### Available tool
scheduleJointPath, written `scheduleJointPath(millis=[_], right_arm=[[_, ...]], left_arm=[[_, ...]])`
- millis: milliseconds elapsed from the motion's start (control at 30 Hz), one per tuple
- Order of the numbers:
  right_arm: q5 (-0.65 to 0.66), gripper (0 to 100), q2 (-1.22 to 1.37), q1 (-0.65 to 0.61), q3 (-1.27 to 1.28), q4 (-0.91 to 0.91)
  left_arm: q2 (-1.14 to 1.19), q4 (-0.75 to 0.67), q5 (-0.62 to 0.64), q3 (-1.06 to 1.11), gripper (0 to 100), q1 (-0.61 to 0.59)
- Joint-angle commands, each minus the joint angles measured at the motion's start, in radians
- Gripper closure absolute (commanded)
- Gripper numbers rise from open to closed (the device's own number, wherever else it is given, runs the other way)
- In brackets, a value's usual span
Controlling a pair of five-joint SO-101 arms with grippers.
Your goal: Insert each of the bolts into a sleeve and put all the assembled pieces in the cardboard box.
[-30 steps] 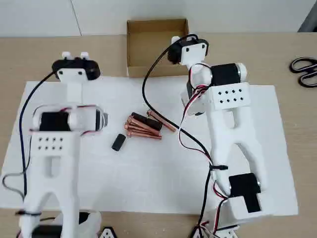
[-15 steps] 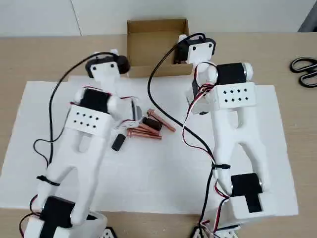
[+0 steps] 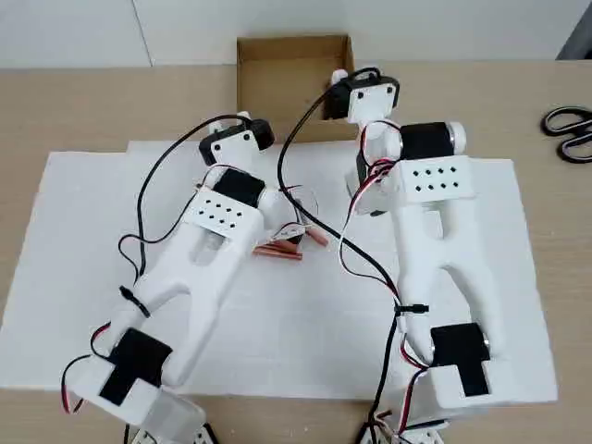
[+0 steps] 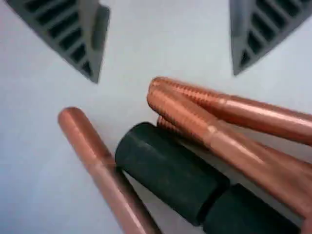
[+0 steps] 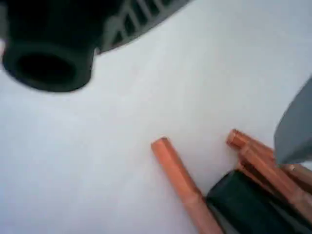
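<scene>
Several copper bolts (image 4: 234,109) lie in a pile on the white sheet with two black sleeves (image 4: 170,170) among them. One bolt (image 4: 97,156) lies a little apart. My left gripper (image 4: 165,44) hangs open just above this pile, which the left arm partly covers in the high view (image 3: 277,250). My right gripper (image 3: 363,192) stays off to the side of the pile, near the cardboard box (image 3: 291,69), shut on another black sleeve (image 5: 48,58) held off the sheet. The right wrist view has the lone bolt (image 5: 178,178) and the pile (image 5: 263,161) beyond it.
The white foam sheet (image 3: 296,314) covers the middle of the wooden table. Black scissors (image 3: 569,129) lie at the far right edge. The open box stands at the back centre, just behind the right arm's wrist. Both arms' cables cross near the pile.
My left arm has swung right from the sheet's left side to hang over the bolt pile, covering the loose sleeve that lay there. The right arm has barely shifted.
</scene>
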Motion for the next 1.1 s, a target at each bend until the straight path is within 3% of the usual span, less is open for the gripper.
scheduleJointPath(millis=[0,1067], right_arm=[[0.011,99.4,-0.058,0.012,0.002,-0.033],[0.005,99.4,-0.058,0.01,0.003,-0.054]], left_arm=[[0.011,-0.034,0.029,-0.047,83,-0.011],[0.08,-0.04,0.074,-0.048,83,-0.075]])
